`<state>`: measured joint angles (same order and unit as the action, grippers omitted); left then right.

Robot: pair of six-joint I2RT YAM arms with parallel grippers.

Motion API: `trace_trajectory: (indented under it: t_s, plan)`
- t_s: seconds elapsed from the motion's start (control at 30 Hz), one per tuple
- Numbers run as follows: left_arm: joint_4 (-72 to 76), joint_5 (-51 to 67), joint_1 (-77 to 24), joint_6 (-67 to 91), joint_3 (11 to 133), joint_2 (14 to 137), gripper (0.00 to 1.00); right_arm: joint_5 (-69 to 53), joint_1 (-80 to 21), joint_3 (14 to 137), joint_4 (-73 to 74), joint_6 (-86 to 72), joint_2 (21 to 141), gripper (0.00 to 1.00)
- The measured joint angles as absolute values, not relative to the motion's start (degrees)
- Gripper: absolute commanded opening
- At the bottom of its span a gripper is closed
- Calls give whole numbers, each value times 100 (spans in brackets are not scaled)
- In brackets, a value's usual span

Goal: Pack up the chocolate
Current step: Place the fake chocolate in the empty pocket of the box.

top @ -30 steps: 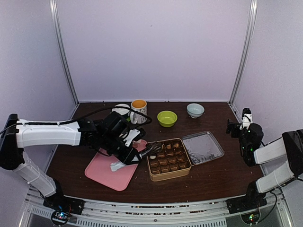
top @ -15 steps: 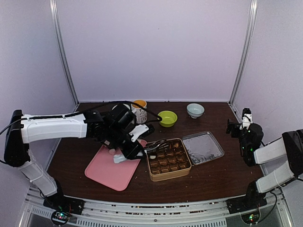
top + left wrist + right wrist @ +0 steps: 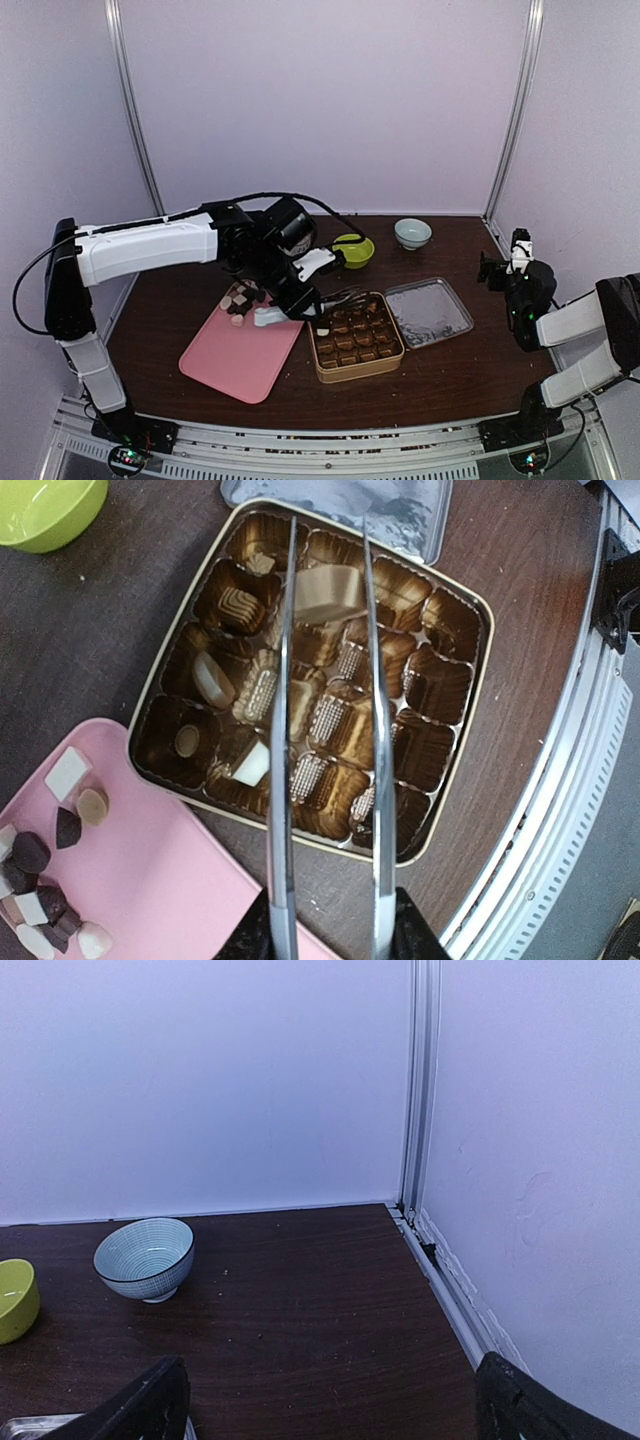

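While the left fingers (image 3: 412, 938) clamp the handle end of the metal tongs (image 3: 280, 780) at the bottom centre of the left wrist view, the two blades run straight up the frame. They pinch one tan piece (image 3: 325, 592) of chocolate just short of their tips.

That piece hangs over the upper middle of the gold tin (image 3: 362, 373). We judge the coming move turns on which cup lies directly beneath it, and this view does not settle that. The long axis of the tongs crosses the tin from its lower edge to its upper edge, so a drop falls along that line. The left arm is the nearer one by far.

We count:
- one pair of tongs;
- one held piece;
- one tin with four rows of four cups;
- five cups that appear to hold a piece already, those under the blades left unjudged.

In the lower left corner the pink tray (image 3: 170, 880) carries the loose chocolate (image 3: 30, 852). There are thirteen or so pieces, dark, tan and white, some cut off by the frame edge.

Farther off, one silver lid (image 3: 430, 312) lies just beside the tin. One green bowl (image 3: 45, 510) and one blue-patterned bowl (image 3: 145, 1257) stand at the back of the surface (image 3: 300, 1300).

At the right edge, well apart from everything, the right fingers (image 3: 150, 1405) stand wide apart and empty.
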<state>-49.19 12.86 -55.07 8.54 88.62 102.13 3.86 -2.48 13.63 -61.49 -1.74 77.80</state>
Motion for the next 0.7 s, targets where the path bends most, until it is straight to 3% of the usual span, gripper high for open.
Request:
trace_trajectory:
  t_s: [0.27, 0.57, 0.7]
  plan:
    - [-5196, 1269, -5507, 1175, 9192, 10702, 29, 386, -248, 1363, -6149, -174, 7780, 100]
    - [-5321, 1382, -5505, 1267, 9249, 10812, 41, 386, -248, 1363, -6149, -174, 7780, 100]
    - [-5330, 1431, -5505, 1299, 9249, 10812, 41, 386, -248, 1363, -6149, -174, 7780, 100]
